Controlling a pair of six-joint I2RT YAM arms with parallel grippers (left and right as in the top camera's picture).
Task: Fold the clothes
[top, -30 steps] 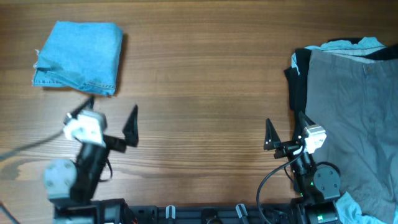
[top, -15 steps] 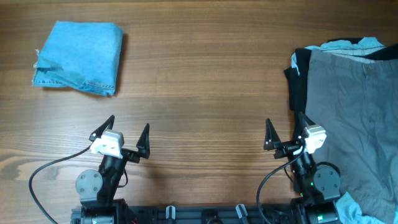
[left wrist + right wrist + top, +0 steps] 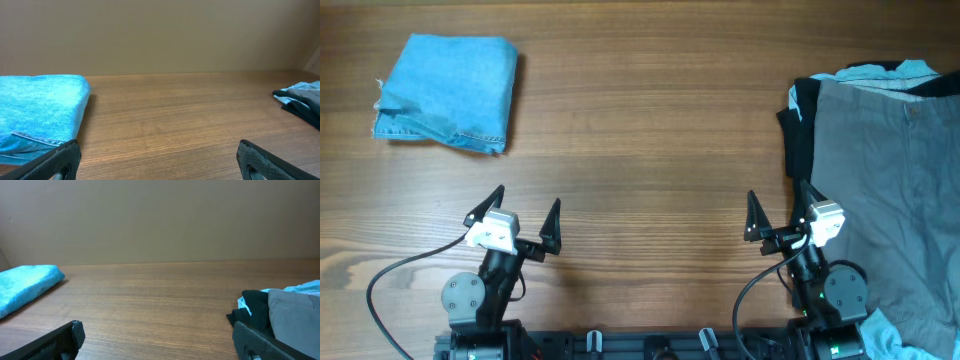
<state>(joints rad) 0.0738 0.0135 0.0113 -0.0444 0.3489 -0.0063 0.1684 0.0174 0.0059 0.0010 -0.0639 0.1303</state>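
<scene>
The jeans [image 3: 447, 92] lie folded as a squarish light-blue denim bundle at the far left of the table. They also show in the left wrist view [image 3: 37, 112] and, far left, in the right wrist view [image 3: 25, 287]. My left gripper [image 3: 521, 217] is open and empty near the front edge, well below the bundle. In its own view the left gripper [image 3: 157, 160] holds nothing. My right gripper [image 3: 779, 212] is open and empty at the front right, beside a pile of other clothes. In its own view the right gripper [image 3: 157, 337] holds nothing.
A pile at the right holds wide grey trousers [image 3: 895, 190] over a black garment [image 3: 799, 135], with a pale blue cloth [image 3: 880, 70] at its top and another bit at the front right corner [image 3: 895, 335]. The pile also shows in the right wrist view [image 3: 280, 312].
The left arm has drawn back from beside the bundle to the front edge and has been still for the last half second. The right arm has not moved.
</scene>
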